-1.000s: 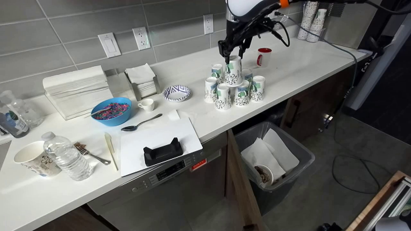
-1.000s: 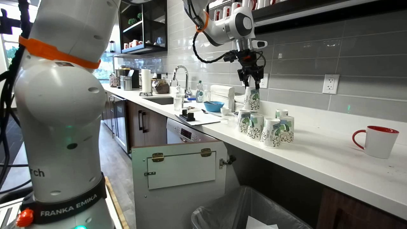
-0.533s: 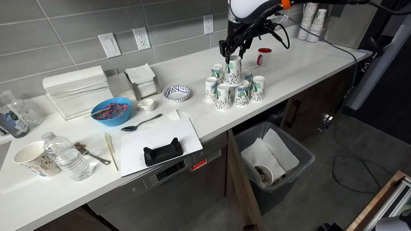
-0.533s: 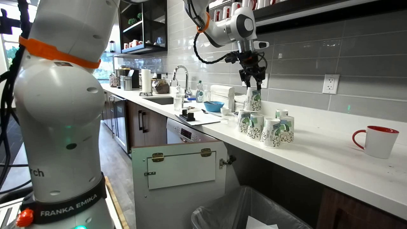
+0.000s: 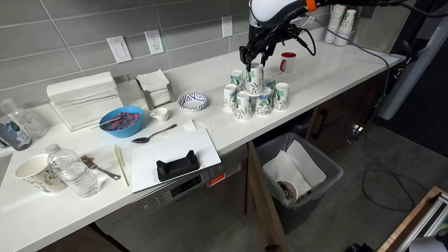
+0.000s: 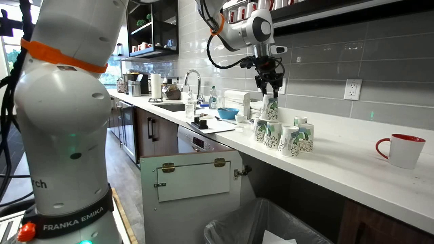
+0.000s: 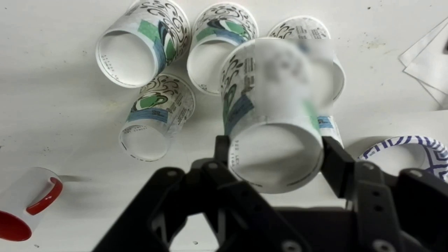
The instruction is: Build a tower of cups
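on the counter (image 5: 311, 82), the lower cups (image 5: 243, 106) stand upturned, and the gripper (image 7: 275, 155) clamps one upper cup (image 5: 254, 83) over them, its release and more stacking seemingly left.

Bare counter (image 6: 342, 150) gives a hand room between the standing cups (image 6: 289, 142) and the red-rimmed mug (image 6: 406, 152), and again toward the patterned dish (image 5: 192, 102). From above, the gripper (image 6: 270, 94) and its held cup (image 6: 270, 108) bar the dish side of those close-set standing cups.
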